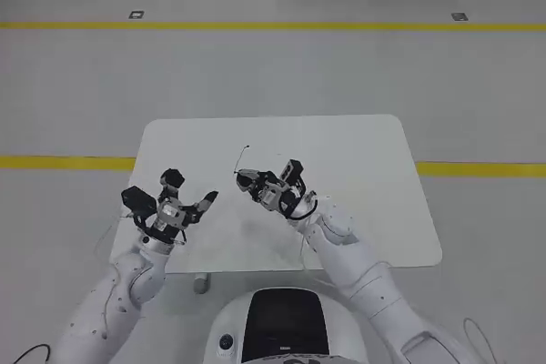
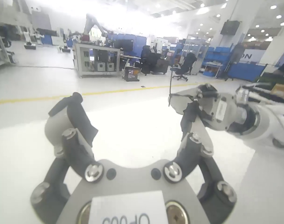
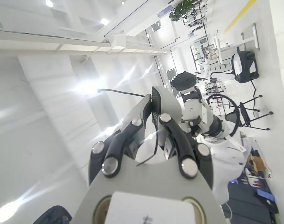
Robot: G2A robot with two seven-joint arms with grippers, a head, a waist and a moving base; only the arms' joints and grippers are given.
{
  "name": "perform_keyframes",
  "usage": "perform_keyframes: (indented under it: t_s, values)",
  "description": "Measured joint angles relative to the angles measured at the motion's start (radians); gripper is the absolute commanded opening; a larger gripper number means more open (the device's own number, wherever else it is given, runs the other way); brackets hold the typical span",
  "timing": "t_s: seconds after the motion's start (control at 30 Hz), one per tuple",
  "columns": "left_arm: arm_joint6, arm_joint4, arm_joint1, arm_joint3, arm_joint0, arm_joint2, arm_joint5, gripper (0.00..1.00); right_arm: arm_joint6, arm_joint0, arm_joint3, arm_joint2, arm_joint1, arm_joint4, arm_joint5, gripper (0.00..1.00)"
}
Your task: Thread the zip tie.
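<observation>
right gripper (image 3: 151, 108) has the zip tie (image 3: 123, 92), left gripper (image 2: 132, 117) wide open beside it

It's pinched shut partway along the tie, held up off the table (image 1: 364, 182), I'd guess so both ends stay free for threading. Left fingers (image 2: 76, 117) are spread, nothing in them. The right wrist view shows the small head out front and the tail curling back; from the top it's just a thin line, probably the head end

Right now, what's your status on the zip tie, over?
Left gripper open, holding nothing. Right gripper shut on zip tie, raised over the table. Tie not yet threaded, one end sticking free. No obstruction seen.
</observation>
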Motion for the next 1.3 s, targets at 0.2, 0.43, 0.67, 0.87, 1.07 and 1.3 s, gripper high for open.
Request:
perform_keyframes:
  t_s: [0.2, 0.43, 0.67, 0.87, 1.07, 1.3]
  values:
    - [0.113, 0.096, 0.025, 0.074, -0.03, 0.044, 0.0, 1.0, -0.019, 0.014, 0.018, -0.003, -0.004, 0.016, -0.027, 0.0]
    - [0.095, 0.108, 0.03, 0.073, -0.041, 0.041, 0.014, 1.0, -0.02, 0.013, 0.017, -0.003, -0.004, 0.014, -0.025, 0.0]
    - [0.116, 0.512, 0.047, 0.083, -0.064, 0.106, 0.33, 1.0, -0.064, 0.007, -0.005, -0.023, -0.007, -0.001, -0.006, 0.0]
    - [0.122, 0.502, 0.054, 0.116, -0.08, 0.152, 0.431, 1.0, -0.08, 0.035, 0.035, -0.056, -0.019, 0.013, 0.011, 0.0]
    - [0.12, 0.496, 0.053, 0.116, -0.08, 0.152, 0.433, 1.0, -0.092, 0.042, 0.041, -0.059, -0.021, 0.007, -0.003, 0.0]
    - [0.179, 0.378, 0.038, 0.132, -0.085, 0.162, 0.369, 1.0, -0.104, 0.024, 0.023, -0.064, -0.022, 0.017, 0.007, 0.0]
